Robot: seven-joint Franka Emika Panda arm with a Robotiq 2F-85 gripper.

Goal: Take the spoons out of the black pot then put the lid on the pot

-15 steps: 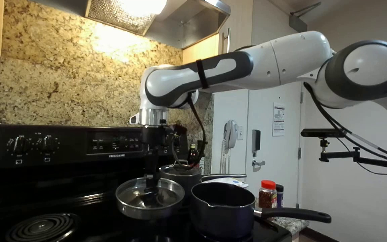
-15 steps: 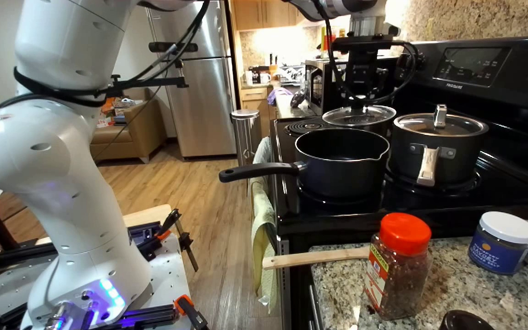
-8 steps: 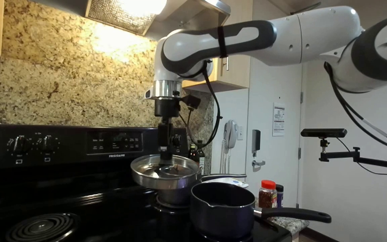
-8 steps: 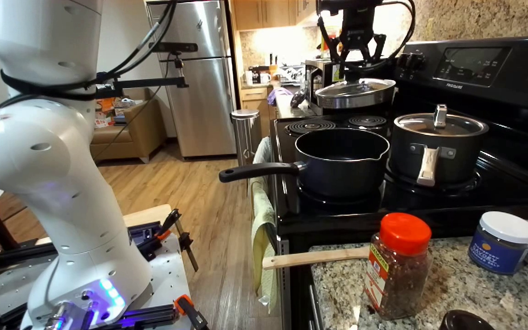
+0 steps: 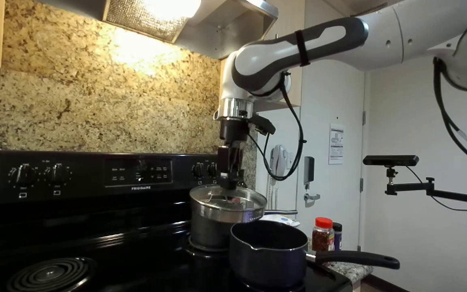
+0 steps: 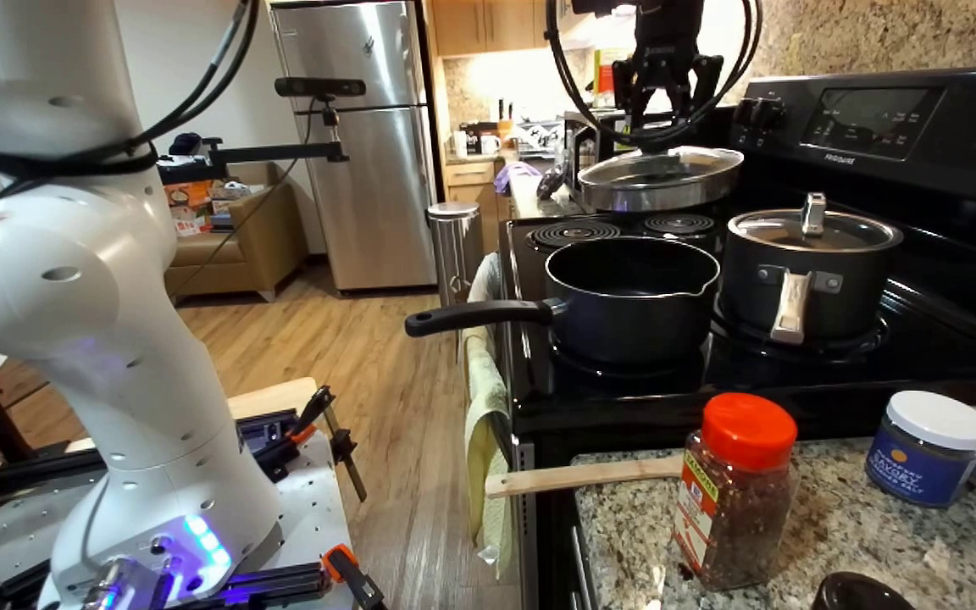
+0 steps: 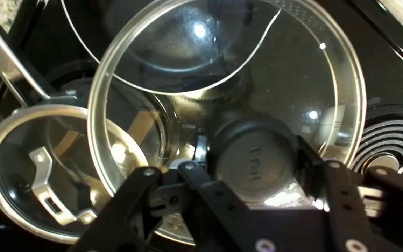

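My gripper (image 5: 229, 185) is shut on the dark knob of the glass lid (image 6: 666, 191). In the wrist view the fingers (image 7: 252, 154) sit on both sides of the knob, and the lid (image 7: 292, 87) hangs below them, slightly tilted. The lid is in the air above the stove, behind the black pot (image 6: 632, 318) in an exterior view. In the wrist view it overlaps part of the pot's rim (image 7: 177, 93). No spoon shows in the black pot (image 5: 268, 259). A wooden spoon handle (image 6: 581, 476) lies on the counter, partly hidden by a jar; another spoon is not visible.
The grey pot (image 6: 793, 292) with its own lid stands beside the black pot, toward the control panel. A red-capped jar (image 6: 742, 491) and a blue jar (image 6: 928, 449) stand on the counter. The black pot's handle (image 5: 355, 257) sticks out past the stove edge.
The gripper has lifted the lid from the stove's rear-left area and carried it, rightward in an exterior view, closer to the black pot. The pots and jars have not moved.
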